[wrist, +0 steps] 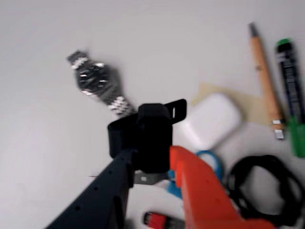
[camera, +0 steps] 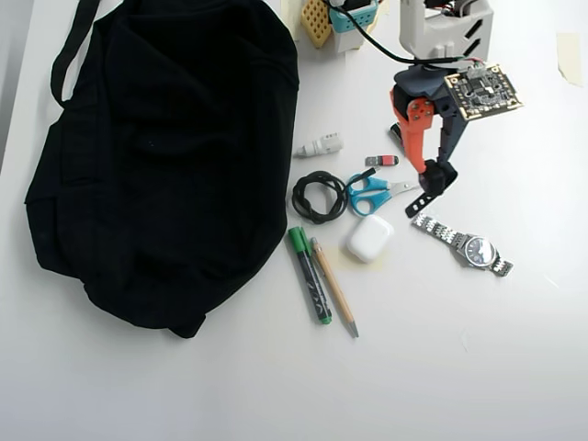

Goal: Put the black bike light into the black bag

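Orange and black gripper (wrist: 151,164) fills the bottom of the wrist view, its two fingers clamped on the small black blocky bike light (wrist: 153,136), which is held between the tips with its thin strap tail sticking out to the upper right. Beyond it on the white table (wrist: 43,143): a steel-link wristwatch with dark dial (wrist: 97,85) at upper left, a white rounded earbud case (wrist: 211,120) to the right, blue-handled scissors (wrist: 209,162) partly hidden behind the orange finger, a coiled black cable ring (wrist: 267,188) at lower right, a wooden pencil (wrist: 265,81) and a green-capped marker (wrist: 291,90) at far right. Small red-and-black stick (wrist: 162,221) at the bottom edge.

Overhead view: gripper (camera: 435,176) sits right of the scissors (camera: 369,191), above the wristwatch (camera: 464,244), light (camera: 435,178) in its tips, strap hanging down-left. Large wrinkled black fabric bag (camera: 165,156) with long strap covers the left half, well apart from the light; cable ring (camera: 319,196), marker (camera: 310,276), pencil (camera: 333,287) and earbud case (camera: 367,239) lie between.
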